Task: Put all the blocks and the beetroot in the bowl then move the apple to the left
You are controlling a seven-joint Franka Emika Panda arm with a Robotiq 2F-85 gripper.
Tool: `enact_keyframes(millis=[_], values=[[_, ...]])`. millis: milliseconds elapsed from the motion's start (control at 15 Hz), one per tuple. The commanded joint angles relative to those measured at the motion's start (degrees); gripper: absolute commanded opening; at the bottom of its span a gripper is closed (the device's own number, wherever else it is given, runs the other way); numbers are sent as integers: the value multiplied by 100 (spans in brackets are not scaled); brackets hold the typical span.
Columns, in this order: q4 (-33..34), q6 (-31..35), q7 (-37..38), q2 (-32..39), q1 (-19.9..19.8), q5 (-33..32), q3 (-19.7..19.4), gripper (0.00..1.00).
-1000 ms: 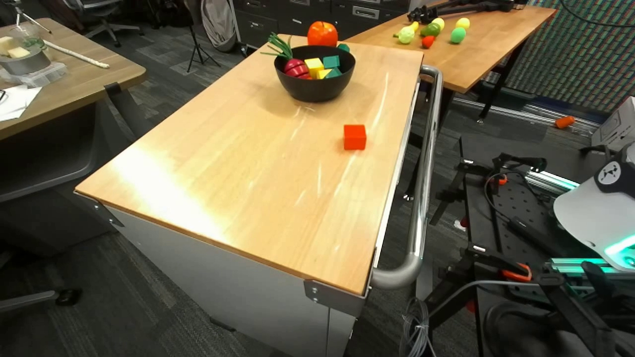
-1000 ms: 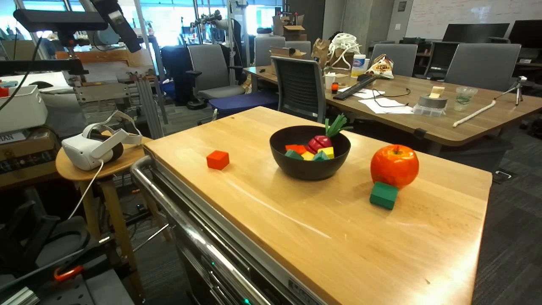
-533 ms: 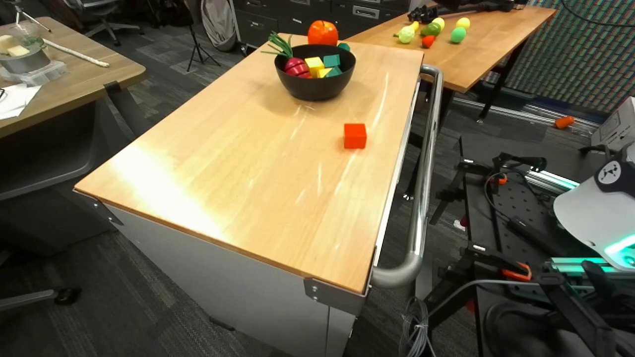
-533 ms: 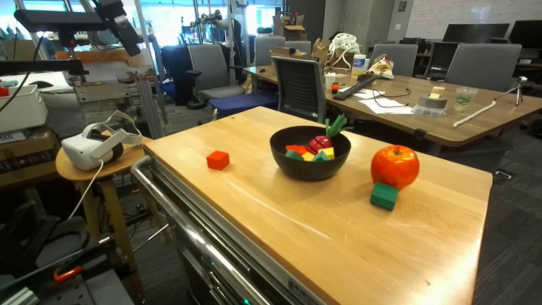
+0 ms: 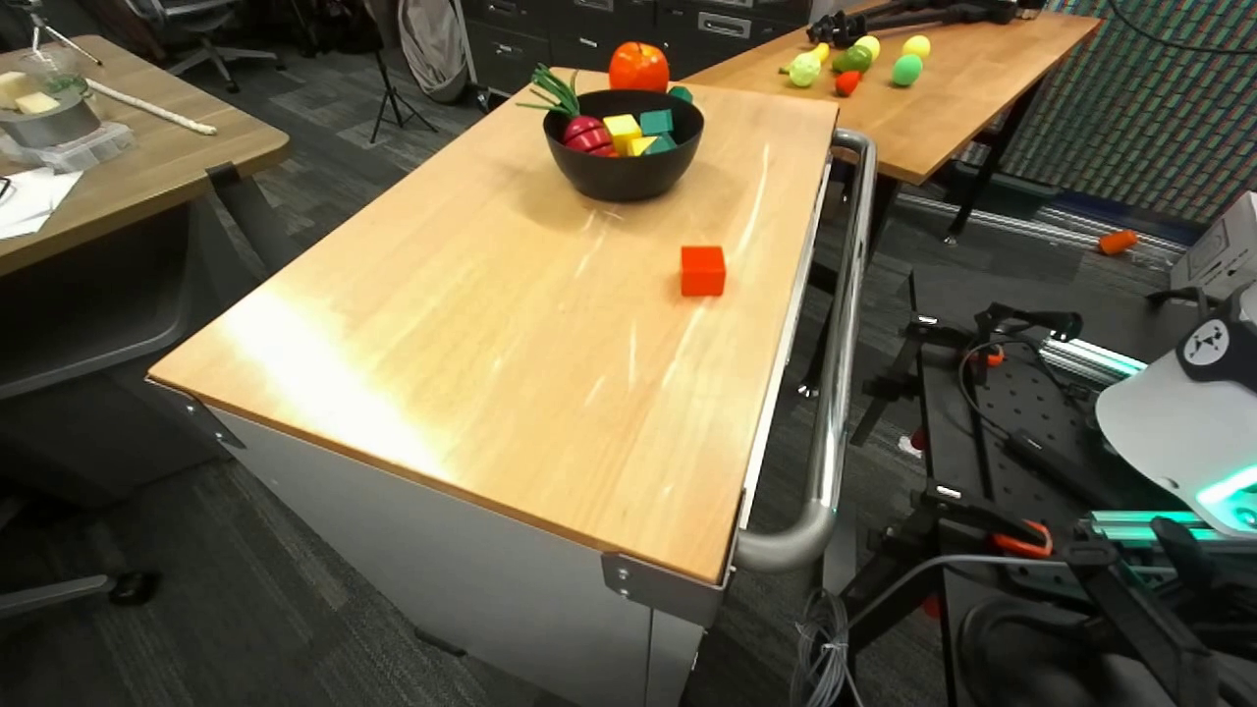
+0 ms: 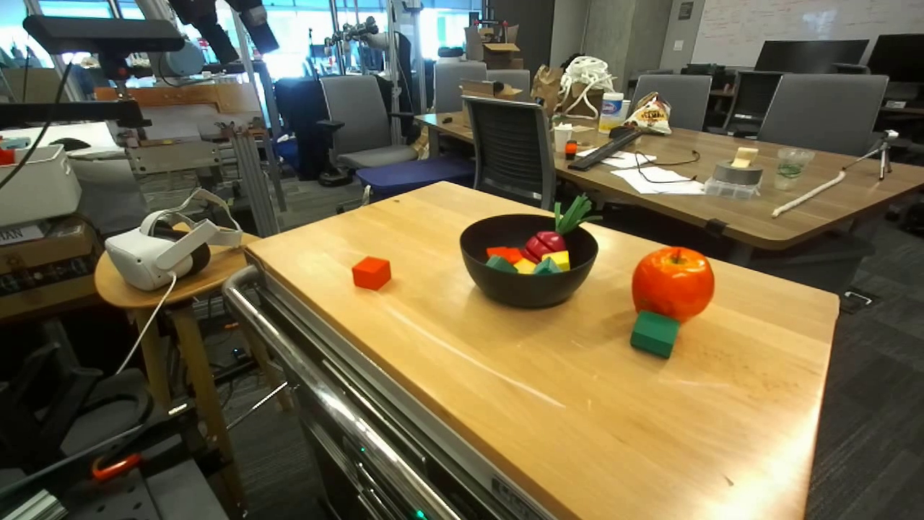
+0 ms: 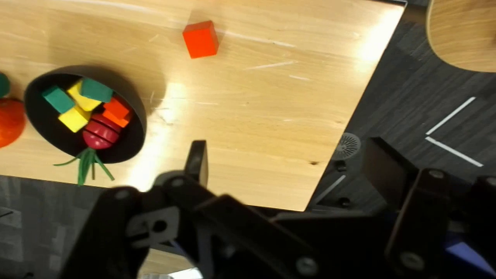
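The black bowl [image 6: 530, 290] stands on the wooden cart top and holds the beetroot [image 6: 546, 244], its green leaves hanging over the rim. Several yellow, green and red-orange blocks [image 7: 73, 118] lie in there too. A red-orange block [image 5: 702, 271] sits alone on the wood, in all three views. Close against the apple [image 6: 673, 284] is a green block [image 6: 655, 334], outside the bowl. In the wrist view this block and the apple [image 7: 9, 122] are cut off at the left border. My gripper [image 7: 292, 162] is open, nothing between its fingers, high above the surface; an exterior view shows the gripper [image 6: 247, 49] at its top.
A metal handle rail [image 5: 847, 344] runs along one side of the cart [image 5: 471, 344]. Another table [image 5: 982, 59] beyond it carries several toy fruits [image 5: 805, 69]. A white headset [image 6: 166, 249] rests on a stool beside the cart.
In an exterior view my gripper has moved slightly right and turned, so both fingers now show apart. The blocks, bowl, beetroot and apple have stayed put.
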Motion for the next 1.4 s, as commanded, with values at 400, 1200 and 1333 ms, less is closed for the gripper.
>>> enact_keyframes(millis=[400, 1200, 1333], values=[[106, -74, -654, 440, -612, -207, 269, 100], [248, 406, -1817, 2687, -749, 769, -406, 100], [102, 343, -1685, 2609, -767, 568, -356, 100]])
